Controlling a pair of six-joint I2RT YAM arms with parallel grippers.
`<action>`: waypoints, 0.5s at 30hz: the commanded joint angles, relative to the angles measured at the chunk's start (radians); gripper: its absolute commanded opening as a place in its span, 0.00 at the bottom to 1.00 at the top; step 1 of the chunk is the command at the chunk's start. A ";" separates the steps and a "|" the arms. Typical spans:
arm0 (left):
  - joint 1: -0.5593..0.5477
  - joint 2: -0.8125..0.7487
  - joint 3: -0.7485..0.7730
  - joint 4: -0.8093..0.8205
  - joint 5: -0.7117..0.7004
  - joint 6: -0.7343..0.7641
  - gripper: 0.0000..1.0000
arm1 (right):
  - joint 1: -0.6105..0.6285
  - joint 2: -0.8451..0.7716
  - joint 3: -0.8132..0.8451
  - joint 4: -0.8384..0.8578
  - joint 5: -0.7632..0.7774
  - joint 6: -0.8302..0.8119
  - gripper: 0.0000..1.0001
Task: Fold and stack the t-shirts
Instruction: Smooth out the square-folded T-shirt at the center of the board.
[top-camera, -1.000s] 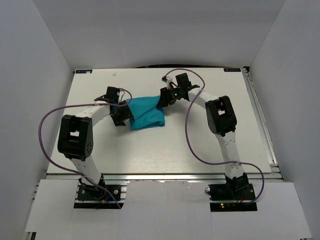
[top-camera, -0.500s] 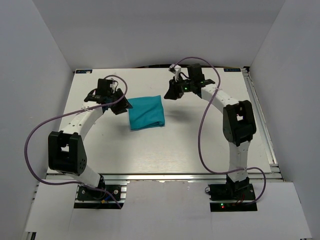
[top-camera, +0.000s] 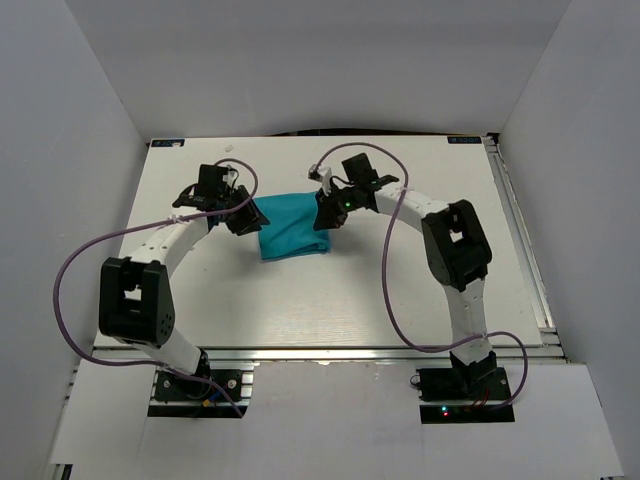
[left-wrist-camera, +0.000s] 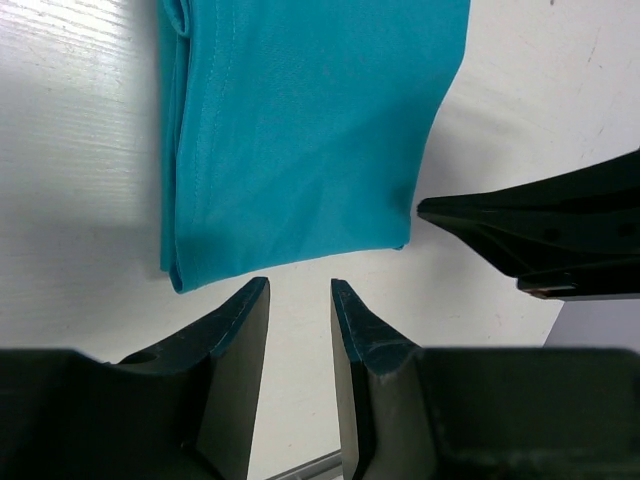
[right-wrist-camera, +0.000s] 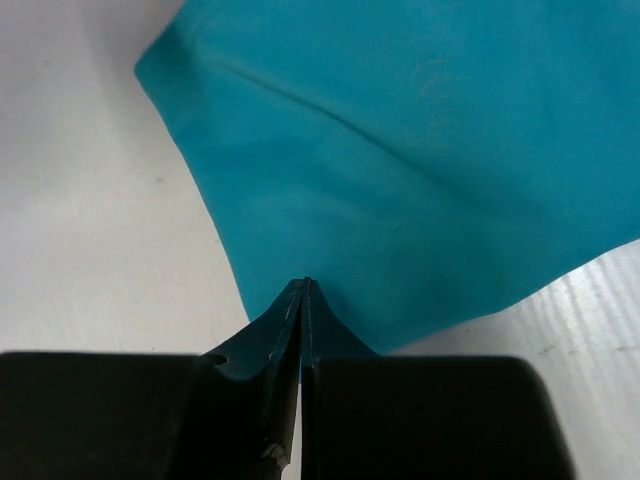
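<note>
The right gripper has come back in against the teal t-shirt; a moment earlier it stood clear of it, while the shirt itself lies as it did. Farthest left of the shirt, the left arm bends up from its base with a purple cable looping out beside it. The left gripper sits right at the shirt's left edge. In its wrist view its two dark fingers stand a narrow gap apart, with only the white table showing between them. Their tips stop just short of the shirt's near hem, so they hold nothing. The shirt is folded into a compact, roughly square packet and lies flat on the table between the two grippers. Layered fold edges show along one side of it in the left wrist view. At the shirt's right edge is the right gripper, which also shows as a black wedge beside the shirt in the left wrist view. From its own wrist camera its fingers are pressed together with no gap. Their tips lie over a corner of the shirt, with fabric showing on both sides of them. Whether any cloth is caught between the tips cannot be told. Right of the shirt, the right arm arches back toward its base, a second purple cable trailing below it.
</note>
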 joint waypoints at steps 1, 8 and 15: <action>0.003 0.021 0.029 0.028 0.023 -0.003 0.42 | 0.005 0.036 0.015 -0.025 0.019 0.000 0.06; 0.003 0.093 0.095 0.039 0.029 0.001 0.42 | 0.029 0.031 -0.045 -0.036 0.034 -0.015 0.04; 0.005 0.133 0.133 0.040 0.034 0.006 0.42 | 0.040 -0.024 -0.108 0.007 0.047 -0.018 0.03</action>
